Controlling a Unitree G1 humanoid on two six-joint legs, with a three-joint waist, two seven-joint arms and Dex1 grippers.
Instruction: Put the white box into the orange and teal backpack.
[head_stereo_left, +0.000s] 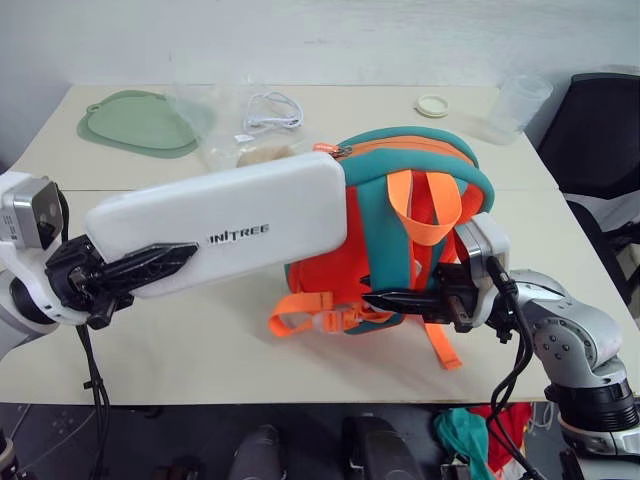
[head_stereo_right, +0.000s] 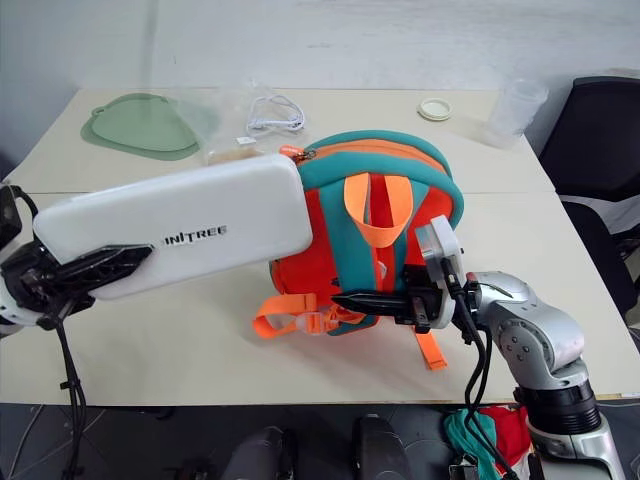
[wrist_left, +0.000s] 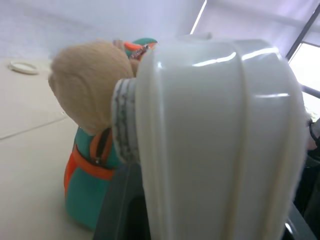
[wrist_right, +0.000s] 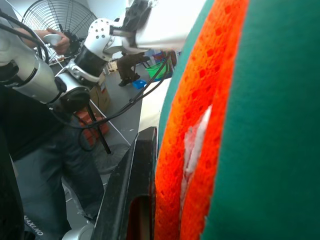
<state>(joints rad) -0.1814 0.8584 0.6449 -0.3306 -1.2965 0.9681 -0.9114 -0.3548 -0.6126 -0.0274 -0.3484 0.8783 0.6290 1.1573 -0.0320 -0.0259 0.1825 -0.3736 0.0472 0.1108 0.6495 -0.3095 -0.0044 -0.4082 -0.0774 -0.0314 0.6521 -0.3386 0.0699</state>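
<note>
My left gripper (head_stereo_left: 160, 262) clamps the white box (head_stereo_left: 225, 232), long axis aimed rightward at the orange and teal backpack (head_stereo_left: 400, 235), whose strap my right gripper (head_stereo_left: 395, 300) pinches.

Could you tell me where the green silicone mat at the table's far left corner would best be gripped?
Probably at its near rim: the green mat lies flat, so the fingers would need to pinch that thin, exposed edge from the robot's side.
</note>
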